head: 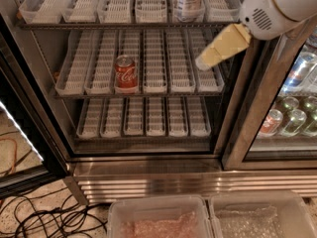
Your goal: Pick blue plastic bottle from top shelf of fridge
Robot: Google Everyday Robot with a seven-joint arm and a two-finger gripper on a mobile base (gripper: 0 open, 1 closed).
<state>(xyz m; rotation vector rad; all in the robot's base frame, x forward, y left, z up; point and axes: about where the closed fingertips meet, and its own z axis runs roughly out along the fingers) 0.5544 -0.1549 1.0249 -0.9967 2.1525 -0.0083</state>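
Observation:
The blue plastic bottle (189, 1) stands on the top shelf (124, 25) of the fridge (148, 167), in a white slotted tray right of centre. Only its lower body and printed label show; the cap is cut off by the top of the view. My gripper (205, 61), with a pale yellow tip on a white arm (277, 6), hangs in front of the middle rack's right end, below and slightly right of the bottle and apart from it. It holds nothing that I can see.
A red cola can (126, 73) stands on the middle rack. The black-framed door post (247, 113) rises at right, with a compartment of many cans (292, 118) behind glass. Two clear bins (208, 219) sit in the foreground. Black cables (44, 217) lie on the floor at left.

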